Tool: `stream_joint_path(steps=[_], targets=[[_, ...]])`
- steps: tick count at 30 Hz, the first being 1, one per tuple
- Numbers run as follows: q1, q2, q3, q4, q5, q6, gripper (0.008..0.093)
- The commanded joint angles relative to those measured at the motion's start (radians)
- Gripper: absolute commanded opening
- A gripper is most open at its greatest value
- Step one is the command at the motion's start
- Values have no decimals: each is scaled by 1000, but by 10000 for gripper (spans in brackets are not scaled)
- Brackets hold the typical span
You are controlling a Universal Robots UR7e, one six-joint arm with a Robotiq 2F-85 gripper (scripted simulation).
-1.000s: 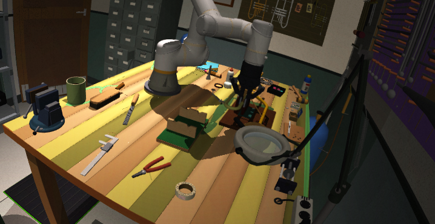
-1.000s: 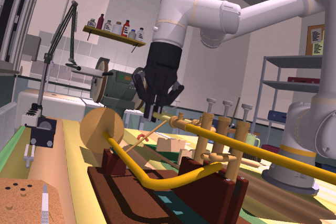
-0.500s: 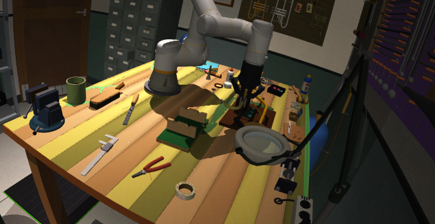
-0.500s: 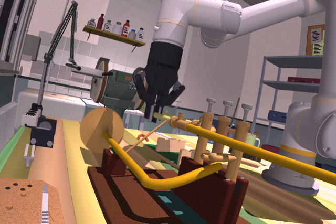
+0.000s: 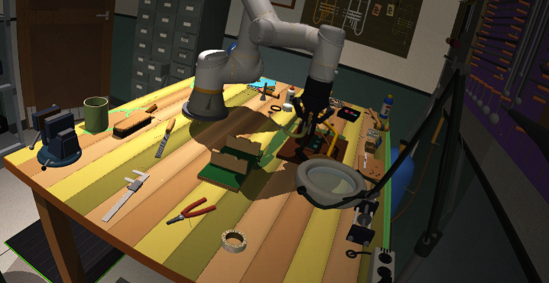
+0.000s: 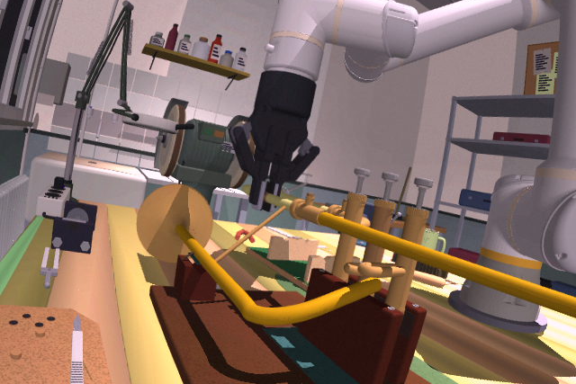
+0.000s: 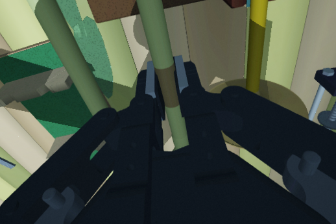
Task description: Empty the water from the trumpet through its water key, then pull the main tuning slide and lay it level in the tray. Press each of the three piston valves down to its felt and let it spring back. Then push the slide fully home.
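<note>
The main tuning slide (image 7: pixel 165 79) is partly hidden by my fingers; its pale tube (image 6: pixel 279 199) sticks out from the end of the trumpet's upper pipe, and a second pale leg (image 7: pixel 65 59) runs beside it in the wrist camera. The brass trumpet (image 6: pixel 372 236) rests in a dark brown stand (image 6: pixel 363 319), with its bell (image 6: pixel 170 222) facing left and three piston valves (image 6: pixel 388 180) standing upright. The green tray with wooden cradles (image 5: pixel 232 160) sits on the bench to the left of the stand. My gripper (image 6: pixel 266 197) is closed on the tuning slide's tube.
A green mug (image 5: pixel 95 114) and a blue vise (image 5: pixel 57 139) stand at the bench's left end. A magnifier lamp (image 5: pixel 331 181) hangs low just in front of the trumpet stand. Red pliers (image 5: pixel 192 211), a caliper (image 5: pixel 126 195), a tape roll (image 5: pixel 233 240) and a brush (image 5: pixel 132 124) lie on the bench.
</note>
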Motion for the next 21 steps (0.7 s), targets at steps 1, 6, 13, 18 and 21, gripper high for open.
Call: stream_joint_path(steps=[1,6,13,18,21], targets=[[1,-1,0,-1,0,1,80],[4,-3,1,-1,0,4,80],[10,-5,4,-1,0,10,80],[13,-6,5,-1,0,13,80],[16,-7,6,-1,0,16,80]])
